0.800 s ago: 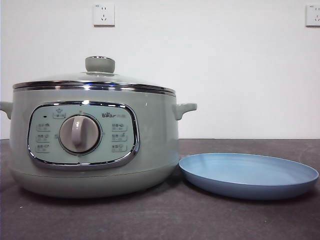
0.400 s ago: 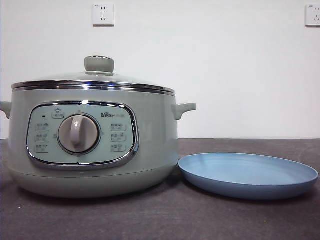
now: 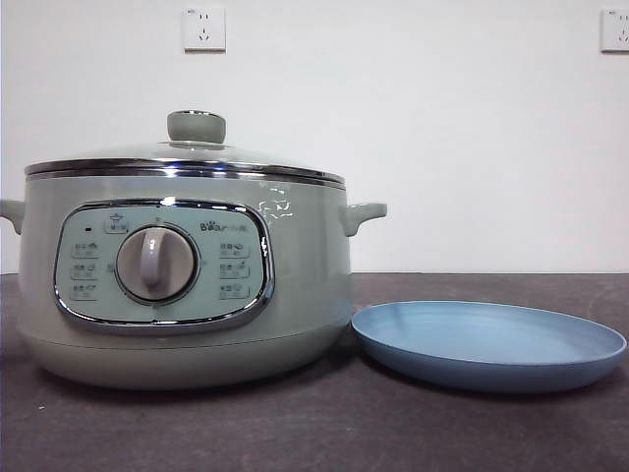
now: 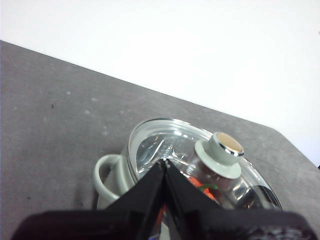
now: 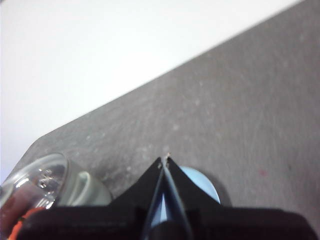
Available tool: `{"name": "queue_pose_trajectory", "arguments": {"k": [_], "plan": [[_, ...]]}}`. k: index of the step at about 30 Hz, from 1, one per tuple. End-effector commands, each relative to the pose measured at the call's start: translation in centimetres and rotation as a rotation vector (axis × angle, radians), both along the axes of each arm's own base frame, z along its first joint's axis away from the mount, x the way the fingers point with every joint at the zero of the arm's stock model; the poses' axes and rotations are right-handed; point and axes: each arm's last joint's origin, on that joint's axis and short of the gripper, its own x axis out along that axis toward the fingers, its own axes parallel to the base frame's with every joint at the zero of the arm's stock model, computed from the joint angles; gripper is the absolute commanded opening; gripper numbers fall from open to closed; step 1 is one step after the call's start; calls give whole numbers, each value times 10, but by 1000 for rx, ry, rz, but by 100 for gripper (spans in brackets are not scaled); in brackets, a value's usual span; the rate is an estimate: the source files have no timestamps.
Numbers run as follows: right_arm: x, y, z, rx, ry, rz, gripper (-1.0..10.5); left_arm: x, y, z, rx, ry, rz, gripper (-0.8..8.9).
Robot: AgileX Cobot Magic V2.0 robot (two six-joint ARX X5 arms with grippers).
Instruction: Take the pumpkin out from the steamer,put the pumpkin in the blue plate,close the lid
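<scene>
Nothing has shifted in the last second: the lid point(image 3: 185, 157) sits on the steamer point(image 3: 295, 285), the pumpkin point(image 4: 200, 184) shows orange through the glass, the blue plate point(image 3: 488, 344) is bare, and our left gripper point(image 4: 164, 161) and right gripper point(image 5: 164, 159) hang short of them with jaws pressed together, so we judge the task not yet begun.

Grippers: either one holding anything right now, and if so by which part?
Nothing is held. The left gripper is shut and empty short of the steamer, clear of its knob. The right gripper is shut and empty short of the blue plate.
</scene>
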Motion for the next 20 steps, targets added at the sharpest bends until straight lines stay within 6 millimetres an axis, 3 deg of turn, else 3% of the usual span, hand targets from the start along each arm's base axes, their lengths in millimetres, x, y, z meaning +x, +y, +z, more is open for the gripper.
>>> {"name": "queue_pose_trajectory", "arguments": {"k": [1, 10, 15, 17, 20], "plan": [[3, 0, 23, -84, -32, 14, -2, 6, 0, 15, 88, 4, -12, -8], [27, 5, 88, -264, -36, 192, 1, 35, -1, 60, 256, 107, -67, -4], [44, 8, 105, -302, 10, 304, 13, 48, -2, 79, 313, 152, -109, -1], [51, 8, 107, -306, 35, 319, 91, 52, -3, 84, 318, 157, -149, 12], [62, 9, 107, -300, 77, 325, 299, 58, -4, 90, 305, 154, -198, 249]]}}
